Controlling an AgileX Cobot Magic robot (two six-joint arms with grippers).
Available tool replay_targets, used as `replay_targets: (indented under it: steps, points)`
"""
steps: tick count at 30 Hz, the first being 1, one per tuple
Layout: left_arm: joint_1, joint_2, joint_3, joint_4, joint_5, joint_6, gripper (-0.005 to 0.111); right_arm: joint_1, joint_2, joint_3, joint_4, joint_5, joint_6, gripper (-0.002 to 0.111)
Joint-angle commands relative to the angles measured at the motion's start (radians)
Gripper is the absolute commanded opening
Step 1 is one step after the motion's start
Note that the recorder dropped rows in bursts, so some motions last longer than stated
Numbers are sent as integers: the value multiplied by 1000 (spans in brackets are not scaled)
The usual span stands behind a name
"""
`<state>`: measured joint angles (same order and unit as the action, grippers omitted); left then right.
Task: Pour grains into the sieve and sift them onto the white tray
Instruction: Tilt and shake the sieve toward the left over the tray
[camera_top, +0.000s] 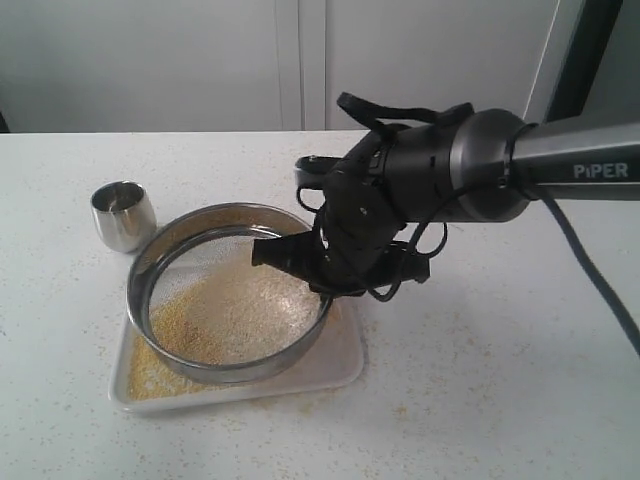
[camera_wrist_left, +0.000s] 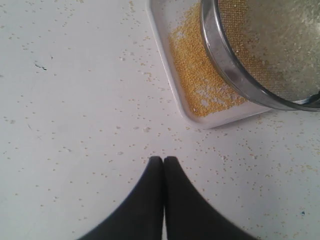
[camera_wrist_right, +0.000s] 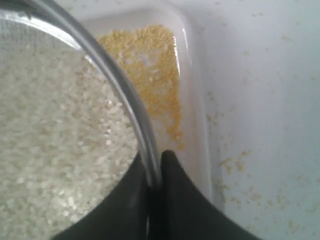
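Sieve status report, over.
Right claw shut on sieve rim. Left claw shut, empty. Whitish grains in sieve, yellow granules on white tray. Steel cup apart, nothing blocking.

Pretty sure the sieve is stainless steel: smooth shiny ring, with a fine wire mesh bottom that looks duller and a bit rough. The little cup is polished metal too, almost mirror-like. The tray looks like glossy white plastic. The table is matt white with faint speckles. The grains look dry and gritty, fine yellow granules plus paler rice-like bits. The left gripper and right gripper look like matt black plastic, and the arm has a satin dark-grey shell.
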<state>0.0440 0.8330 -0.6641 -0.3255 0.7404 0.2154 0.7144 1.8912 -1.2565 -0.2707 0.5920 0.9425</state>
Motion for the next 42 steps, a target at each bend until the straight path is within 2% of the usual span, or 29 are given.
replay_targets:
  steps: [1,4,6,11,14,16,17,19,21,25,27,30,32,36,38,39,42]
  points:
    - [3,-6,5,-11,12,-1,0,-52,-6,-11,0,23,181,0]
    - [3,-6,5,-11,12,-1,0,-20,-8,-15,108,0,-60,0]
    - [3,-6,5,-11,12,-1,0,-5,-8,-26,103,0,-166,0]
    - [3,-6,5,-11,12,-1,0,-67,3,-63,104,63,4,0]
    - [3,-6,5,-11,12,-1,0,-44,3,-93,208,92,-196,0]
    - [3,-6,5,-11,12,-1,0,-28,3,-106,187,117,-334,0]
    - [3,-6,5,-11,12,-1,0,-33,6,-109,150,138,-321,0]
    - [3,-6,5,-11,12,-1,0,-68,7,-113,80,187,-165,0]
    - [3,-6,5,-11,10,-1,0,-85,7,-115,102,205,-63,0]
    - [3,-6,5,-11,10,-1,0,-45,5,-117,300,150,-320,0]
    - [3,-6,5,-11,12,-1,0,-27,7,-117,251,144,-438,0]
    - [3,-6,5,-11,12,-1,0,-65,22,-117,128,195,-171,0]
    - [3,-6,5,-11,12,-1,0,-81,25,-117,153,210,-75,0]
    - [3,-6,5,-11,12,-1,0,-34,25,-119,315,145,-358,0]
    - [3,-6,5,-11,12,-1,0,-17,27,-119,286,136,-498,0]
    - [3,-6,5,-11,12,-1,0,-19,33,-119,240,136,-458,0]
    - [3,-6,5,-11,12,-1,0,-60,36,-119,173,151,-164,0]
